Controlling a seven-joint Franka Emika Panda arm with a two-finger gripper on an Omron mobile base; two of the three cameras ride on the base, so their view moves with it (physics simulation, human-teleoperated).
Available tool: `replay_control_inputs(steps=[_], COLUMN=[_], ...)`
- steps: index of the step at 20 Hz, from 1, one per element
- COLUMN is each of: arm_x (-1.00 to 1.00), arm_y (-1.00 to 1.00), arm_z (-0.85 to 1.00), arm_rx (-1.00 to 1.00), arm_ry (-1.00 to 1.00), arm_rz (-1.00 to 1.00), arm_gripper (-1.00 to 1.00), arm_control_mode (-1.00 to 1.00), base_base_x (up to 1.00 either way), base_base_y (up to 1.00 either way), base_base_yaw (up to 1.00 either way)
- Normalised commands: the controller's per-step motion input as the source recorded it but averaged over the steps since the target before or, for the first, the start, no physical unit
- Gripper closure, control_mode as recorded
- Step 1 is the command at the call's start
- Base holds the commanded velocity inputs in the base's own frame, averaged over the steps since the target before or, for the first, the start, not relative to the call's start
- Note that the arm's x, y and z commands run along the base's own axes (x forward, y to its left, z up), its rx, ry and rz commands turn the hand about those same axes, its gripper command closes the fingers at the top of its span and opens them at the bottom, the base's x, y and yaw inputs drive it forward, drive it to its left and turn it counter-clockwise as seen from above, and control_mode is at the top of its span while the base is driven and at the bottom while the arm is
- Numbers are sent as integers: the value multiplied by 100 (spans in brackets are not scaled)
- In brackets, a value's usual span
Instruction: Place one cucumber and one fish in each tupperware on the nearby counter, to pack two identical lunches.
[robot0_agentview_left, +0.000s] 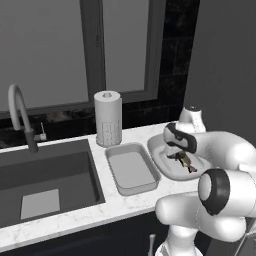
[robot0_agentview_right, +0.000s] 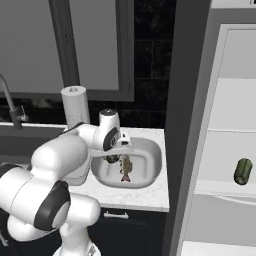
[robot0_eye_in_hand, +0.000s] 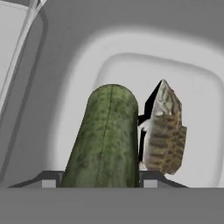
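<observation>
My gripper (robot0_eye_in_hand: 99, 180) is shut on a green cucumber (robot0_eye_in_hand: 107, 135), which hangs just above the wider round-rimmed tupperware (robot0_eye_in_hand: 83, 78). A brown striped fish (robot0_eye_in_hand: 164, 131) lies inside that dish, right beside the cucumber. From the base cameras the same dish (robot0_agentview_right: 152, 150) sits on the marble counter (robot0_agentview_right: 150, 197) with the fish (robot0_agentview_right: 126, 171) in it and the gripper (robot0_agentview_right: 114, 159) low over its left side. The narrow rectangular tupperware (robot0_agentview_left: 132, 170) stands left of the round dish (robot0_agentview_left: 162, 162) with nothing in it. A second cucumber (robot0_agentview_right: 243, 171) lies on a white fridge shelf to the right.
A paper towel roll (robot0_agentview_left: 107, 117) stands behind the rectangular tray. The dark sink basin (robot0_agentview_left: 45, 180) and its faucet (robot0_agentview_left: 20, 115) are to the left. A dark fridge side wall (robot0_agentview_right: 182, 125) rises just right of the round dish, with white shelves (robot0_agentview_right: 225, 190) beyond.
</observation>
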Motion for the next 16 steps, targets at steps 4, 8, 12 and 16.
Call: replay_control_inputs(steps=[4,8,12,16], arm_x=[14,1,1,3], arm_y=[0,0,0,0], arm_z=[-24,-25,-24,-13], arm_rx=[0,0,0,0], arm_ry=[-1,0,2,-1], arm_rz=[0,0,0,0], arm_gripper=[100,100,100,100], arm_control_mode=[-100,-100,-100,-100], base_base_x=[0,0,0,0], base_base_y=[0,0,0,0], base_base_yaw=[0,0,0,0])
